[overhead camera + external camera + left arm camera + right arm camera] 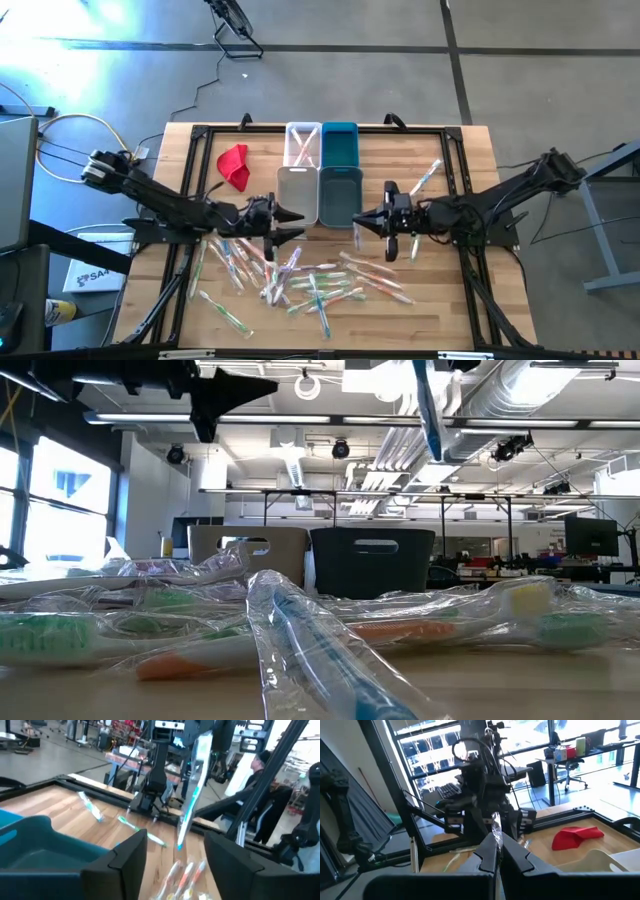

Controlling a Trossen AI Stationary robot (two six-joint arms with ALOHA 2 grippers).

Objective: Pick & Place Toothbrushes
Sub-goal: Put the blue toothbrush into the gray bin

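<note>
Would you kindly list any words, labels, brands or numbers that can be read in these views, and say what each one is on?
"SAN": partly readable dark lettering on the white box on the floor left of the table; the rest is cut off.
Toothbrush wrappers: no print can be read.
Red shelves in the room behind: any labels are too blurred to read.

The low view cuts off both arms at the top, so only a dark gripper piece and a dangling blue toothbrush (428, 410) show. The near wrapped toothbrush (320, 650) is a total blur. The person (260, 765) behind the frame is mostly hidden.
</note>
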